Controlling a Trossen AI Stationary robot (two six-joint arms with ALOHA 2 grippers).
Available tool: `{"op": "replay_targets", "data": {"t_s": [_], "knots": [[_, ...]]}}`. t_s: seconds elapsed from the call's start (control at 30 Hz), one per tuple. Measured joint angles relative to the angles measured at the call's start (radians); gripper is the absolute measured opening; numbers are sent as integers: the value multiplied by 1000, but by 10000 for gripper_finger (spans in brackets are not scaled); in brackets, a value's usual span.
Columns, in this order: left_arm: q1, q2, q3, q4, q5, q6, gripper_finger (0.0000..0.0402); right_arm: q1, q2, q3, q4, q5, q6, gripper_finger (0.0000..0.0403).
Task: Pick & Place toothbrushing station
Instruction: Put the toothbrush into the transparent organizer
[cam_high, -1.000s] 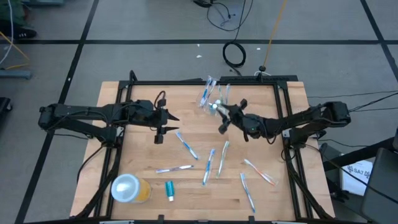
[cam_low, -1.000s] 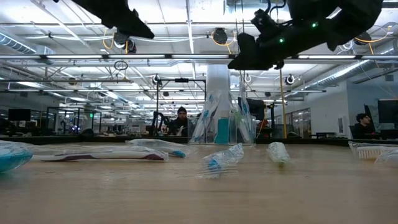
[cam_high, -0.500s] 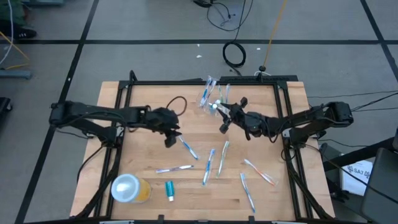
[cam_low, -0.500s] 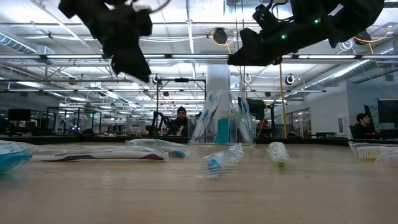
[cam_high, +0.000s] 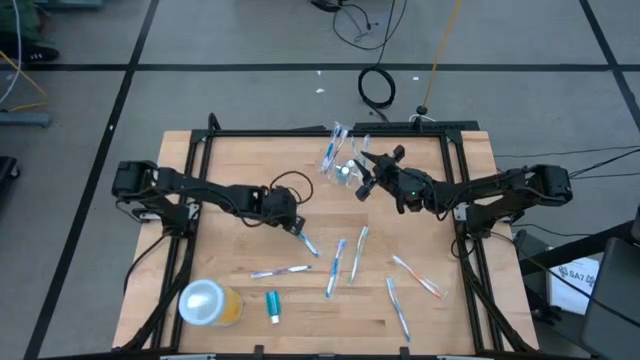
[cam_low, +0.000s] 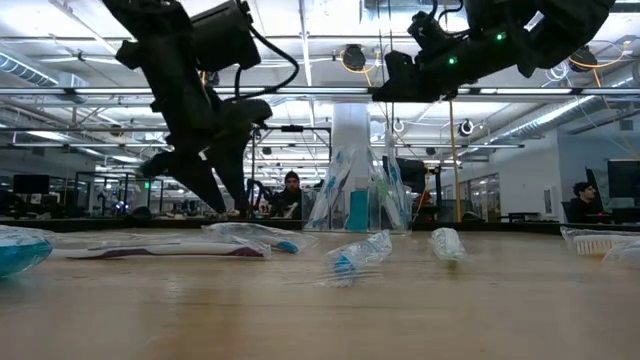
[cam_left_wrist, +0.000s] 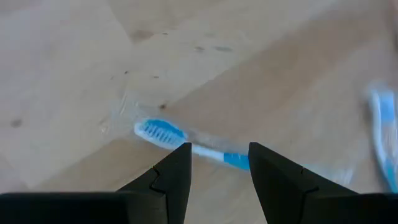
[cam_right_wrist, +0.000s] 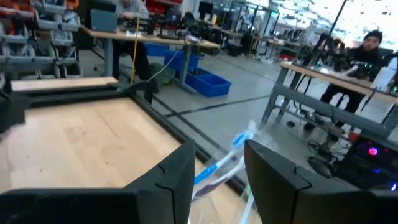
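A small clear cup (cam_high: 347, 168) stands at the table's far middle with wrapped toothbrushes (cam_high: 332, 146) leaning out of it. Several more wrapped toothbrushes lie loose on the wood, one (cam_high: 303, 238) right under my left gripper (cam_high: 296, 228). That gripper slants down, open, and in its wrist view the blue-and-white toothbrush (cam_left_wrist: 186, 142) lies just beyond the fingertips (cam_left_wrist: 183, 152), untouched. My right gripper (cam_high: 363, 176) hovers level and open beside the cup, high above the table (cam_low: 390, 90). A teal tube (cam_high: 272, 305) lies near the front edge.
An orange-yellow cup with a white lid (cam_high: 208, 302) stands upright at the near left. Loose toothbrushes (cam_high: 336, 265) (cam_high: 418, 275) (cam_high: 398, 308) are scattered over the middle and near right. A black frame (cam_high: 300, 132) borders the tabletop.
My left gripper has come down from well above the table and has rolled about its own axis. It now sits low over the loose toothbrush. My right gripper has shifted a little toward the far edge beside the cup.
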Motion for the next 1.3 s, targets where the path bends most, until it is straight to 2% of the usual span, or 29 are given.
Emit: {"op": "replay_targets", "data": {"t_s": [0.1,0.23,0.43,0.63,0.87,1.17,1.3], "knots": [[0,15,0,-8,-57,-111,166,1,-24,0,1,0,-34,130],[-6,29,0,-50,-72,-212,166,1,-48,0,2,0,-41,130],[-29,55,1,-56,-73,-269,166,1,-53,0,26,-2,-48,130],[-5,112,2,-14,-88,-284,166,1,-53,0,38,-3,-84,130],[58,152,6,2,-42,-195,165,1,-53,0,38,-3,-90,130],[77,149,3,16,-117,-59,164,1,-53,0,38,-3,-90,130],[83,150,2,12,-128,-21,137,1,-53,0,38,-3,-90,130]]}}
